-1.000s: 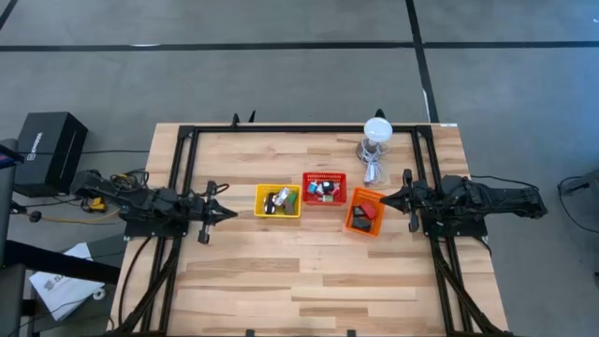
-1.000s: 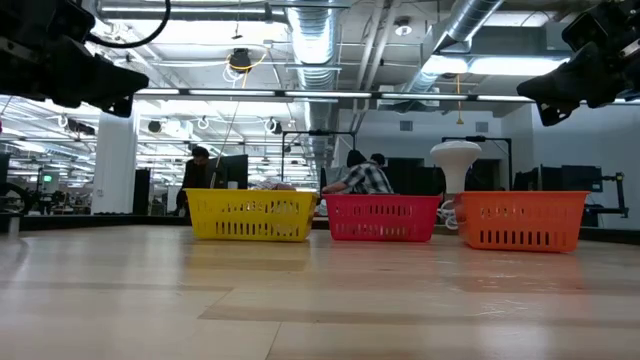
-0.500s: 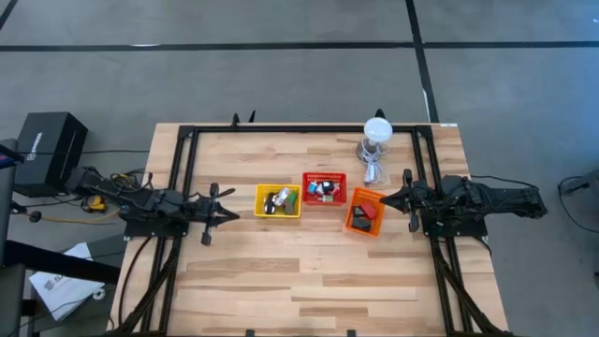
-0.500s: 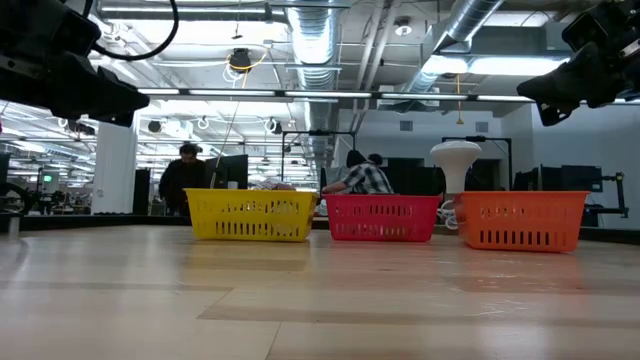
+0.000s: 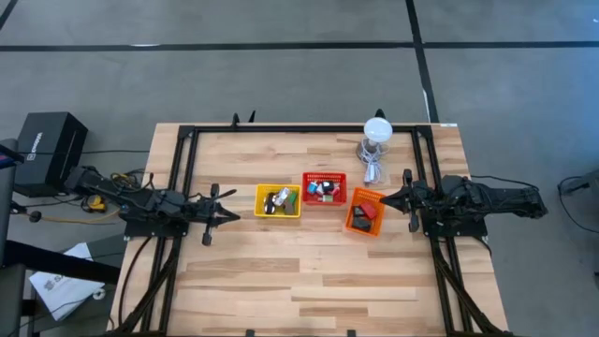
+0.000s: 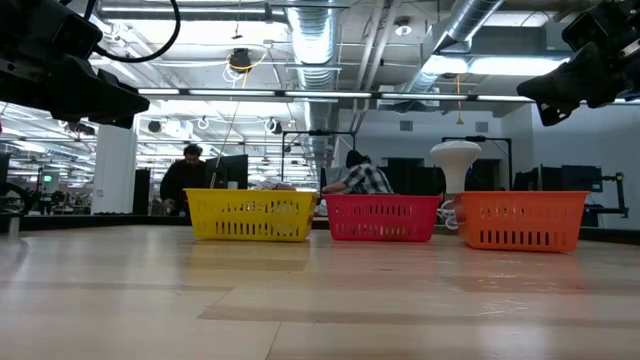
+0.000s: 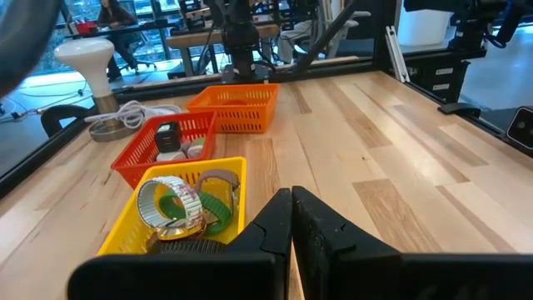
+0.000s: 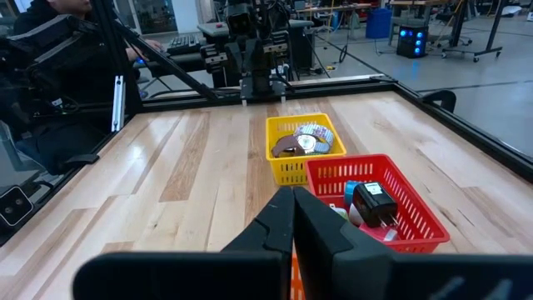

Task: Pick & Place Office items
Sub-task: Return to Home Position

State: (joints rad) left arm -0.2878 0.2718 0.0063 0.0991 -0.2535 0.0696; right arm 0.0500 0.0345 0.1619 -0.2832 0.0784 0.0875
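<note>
The office items lie in three mesh baskets in a row mid-table. The yellow basket (image 5: 278, 200) holds rings and a green piece (image 7: 185, 208). The red basket (image 5: 324, 188) holds a black item (image 8: 373, 202) and small white and blue pieces. The orange basket (image 5: 365, 212) holds red and dark items. My left gripper (image 5: 230, 214) hovers shut just left of the yellow basket, above the table. My right gripper (image 5: 386, 197) hovers shut just right of the orange basket. Both point roughly level toward the baskets with nothing between their fingers (image 7: 291, 200) (image 8: 293, 200).
A white-topped object (image 5: 376, 131) with a coiled cable (image 5: 372, 168) stands behind the orange basket at the far right. Black frame rails (image 5: 182, 178) run along the table's left, right and far sides. Bare wood (image 5: 299, 281) spreads toward the near edge. People stand beyond the table (image 6: 365, 178).
My left gripper has dipped a little and edged toward the yellow basket, staying shut. The baskets and their items lie as before.
</note>
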